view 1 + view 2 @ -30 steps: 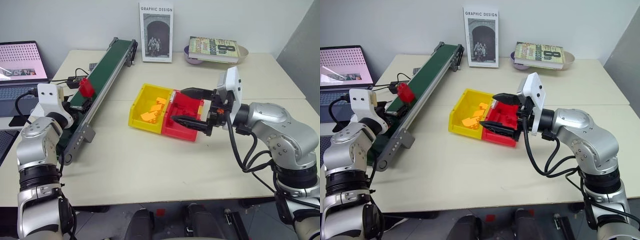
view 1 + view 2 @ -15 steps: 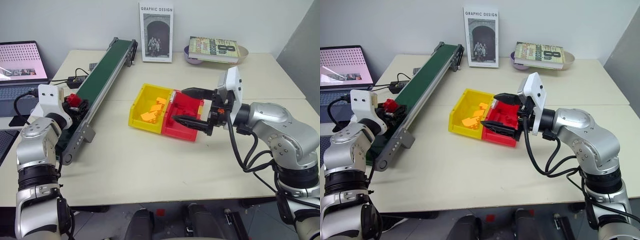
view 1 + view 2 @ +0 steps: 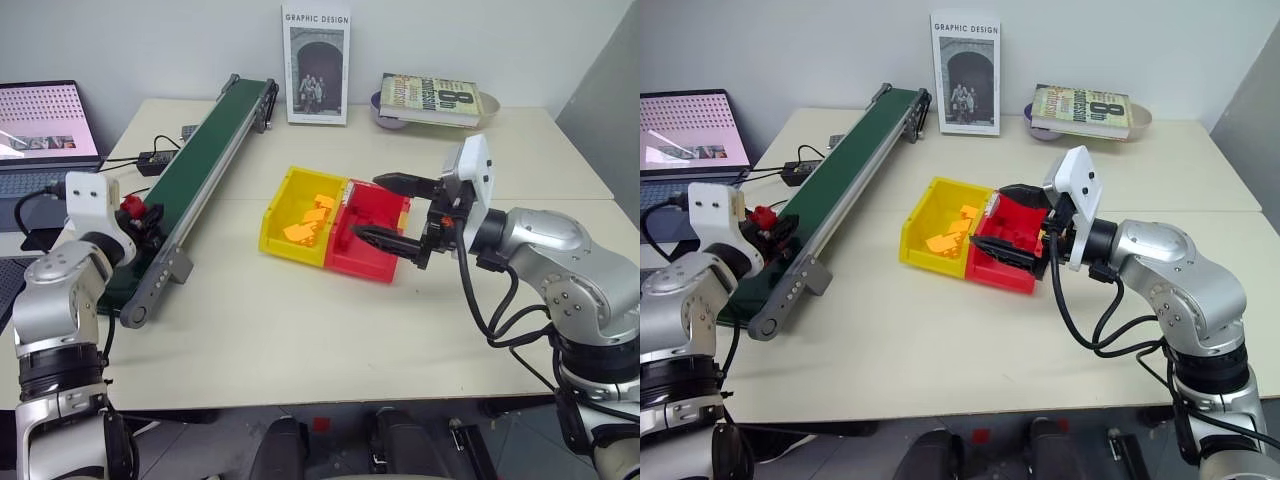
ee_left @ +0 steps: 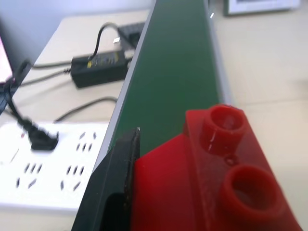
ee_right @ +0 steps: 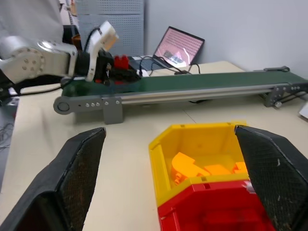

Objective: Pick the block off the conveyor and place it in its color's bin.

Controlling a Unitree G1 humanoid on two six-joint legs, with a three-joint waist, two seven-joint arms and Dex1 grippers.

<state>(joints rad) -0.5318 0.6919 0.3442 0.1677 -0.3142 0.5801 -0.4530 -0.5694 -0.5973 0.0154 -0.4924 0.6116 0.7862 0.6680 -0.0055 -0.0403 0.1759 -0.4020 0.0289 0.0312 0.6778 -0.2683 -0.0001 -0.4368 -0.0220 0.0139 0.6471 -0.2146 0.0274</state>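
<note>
The small red block [image 3: 129, 207] is on the belt at the near end of the dark green conveyor [image 3: 205, 150]. My left gripper [image 3: 141, 214] is shut on the block; the left wrist view shows the studded block [image 4: 211, 183] pressed against one black finger [image 4: 115, 192]. My right gripper [image 3: 368, 207] hangs open over the red bin [image 3: 375, 262], nothing between its fingers. In the right wrist view the red bin [image 5: 216, 211] lies just below the spread fingers [image 5: 72, 178].
The yellow bin [image 3: 283, 244] joined to the red one holds several yellow-orange blocks [image 3: 305, 220]. A laptop [image 3: 40, 130], a power strip [image 4: 43, 168] and cables lie left of the conveyor. A standing book [image 3: 316, 62] and a book on a bowl [image 3: 435, 98] are at the table's back.
The red block rode down the belt to the left gripper, which shut on it. The right gripper stayed open over the red bin.
</note>
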